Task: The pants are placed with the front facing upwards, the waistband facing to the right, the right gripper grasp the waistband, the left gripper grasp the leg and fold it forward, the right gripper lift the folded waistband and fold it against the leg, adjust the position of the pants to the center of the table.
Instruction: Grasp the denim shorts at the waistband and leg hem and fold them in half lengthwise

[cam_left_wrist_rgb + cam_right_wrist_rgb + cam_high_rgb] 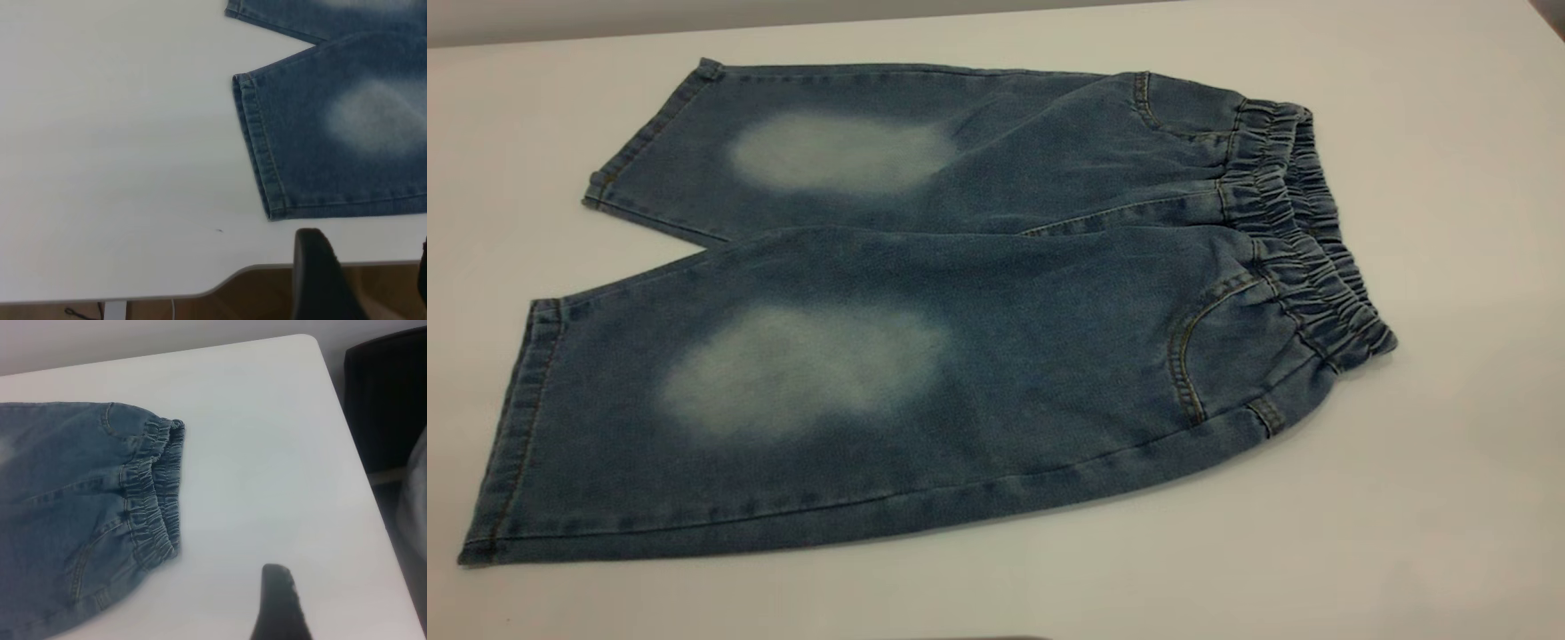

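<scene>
The pants point(960, 311) lie flat on the white table point(1449, 462), front up, with a pale patch on each leg. The elastic waistband point(1303, 231) points right. The near leg point(738, 400) and the far leg point(827, 151) spread apart toward the left. Neither gripper shows in the exterior view. In the left wrist view my left gripper point(371, 273) is open and empty at the table's edge, short of the near leg's hem point(260, 153). In the right wrist view a dark tip of my right gripper point(277, 603) hangs over bare table, apart from the waistband point(157, 493).
Bare tabletop point(100, 167) surrounds the pants on all sides. The table's rounded front edge point(220, 285) and brown floor lie just below the left gripper. A black object point(387, 400) stands beyond the table's right edge.
</scene>
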